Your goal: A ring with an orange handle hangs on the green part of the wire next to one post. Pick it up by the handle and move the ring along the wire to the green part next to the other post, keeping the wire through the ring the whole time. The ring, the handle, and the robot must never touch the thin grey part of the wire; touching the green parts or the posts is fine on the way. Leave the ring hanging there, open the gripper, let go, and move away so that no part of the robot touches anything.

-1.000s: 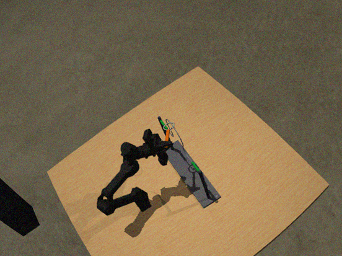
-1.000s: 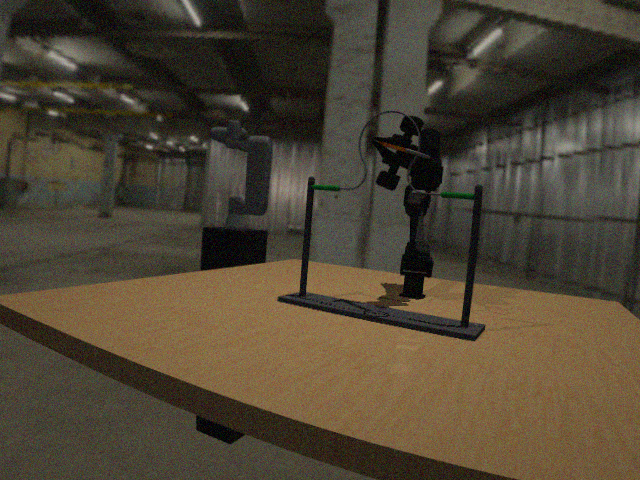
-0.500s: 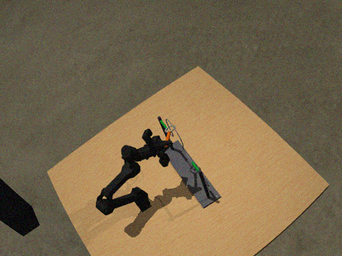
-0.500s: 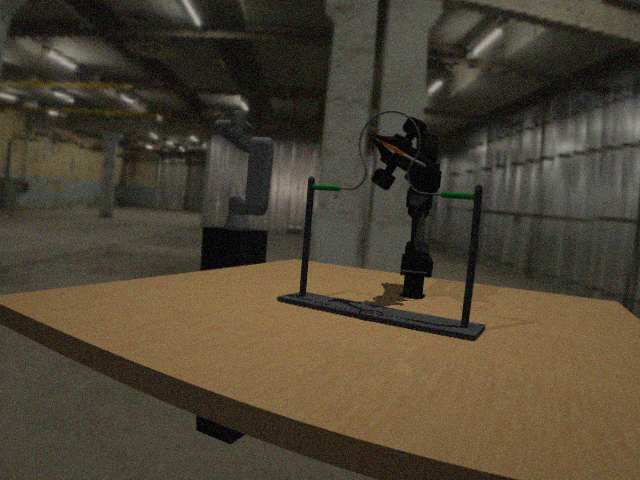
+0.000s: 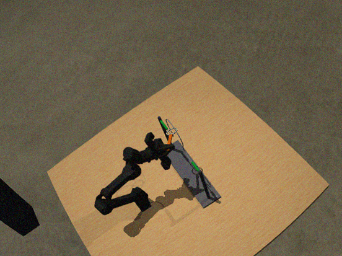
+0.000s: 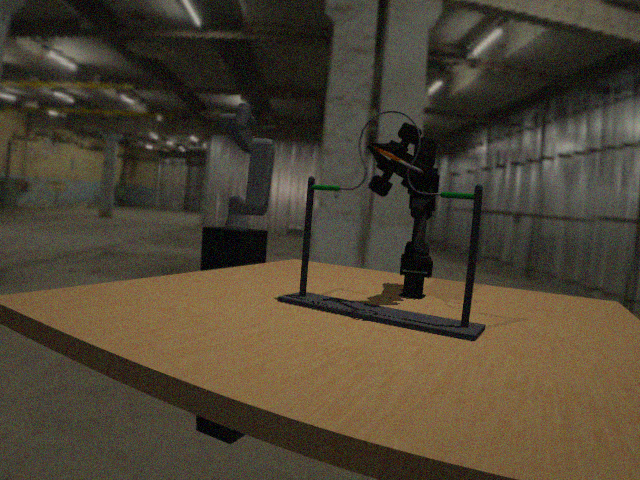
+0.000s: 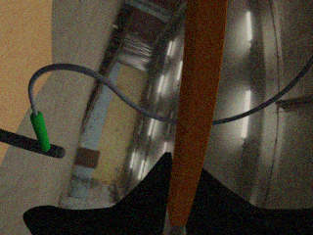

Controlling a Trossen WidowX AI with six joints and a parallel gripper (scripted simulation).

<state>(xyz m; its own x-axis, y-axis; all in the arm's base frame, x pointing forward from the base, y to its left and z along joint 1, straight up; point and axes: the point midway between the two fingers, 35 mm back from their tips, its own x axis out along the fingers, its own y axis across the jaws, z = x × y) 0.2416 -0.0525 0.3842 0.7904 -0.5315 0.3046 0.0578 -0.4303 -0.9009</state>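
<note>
The ring (image 5: 171,130) (image 6: 415,167) is a thin pale loop around the grey wire (image 5: 180,138) (image 6: 392,112) (image 7: 117,90), on the steep stretch of the arch nearer the upper post of the top view. Whether it touches the wire cannot be told. My gripper (image 5: 171,146) (image 6: 371,147) (image 7: 174,158) is shut on the orange handle (image 5: 170,138) (image 6: 387,153) (image 7: 201,93). The handle is tilted and crosses in front of the wire in the wrist view. One green part (image 5: 163,124) (image 6: 457,195) is beside the ring's end; the other green part (image 5: 195,165) (image 6: 325,187) (image 7: 40,131) is farther off.
The upper post (image 5: 159,118) (image 6: 470,258) and the other post (image 5: 205,187) (image 6: 306,242) (image 7: 55,151) stand on a dark base board (image 5: 181,163) (image 6: 382,312). The board lies on the wooden table (image 5: 249,162) (image 6: 310,372). The wire arches high between the posts.
</note>
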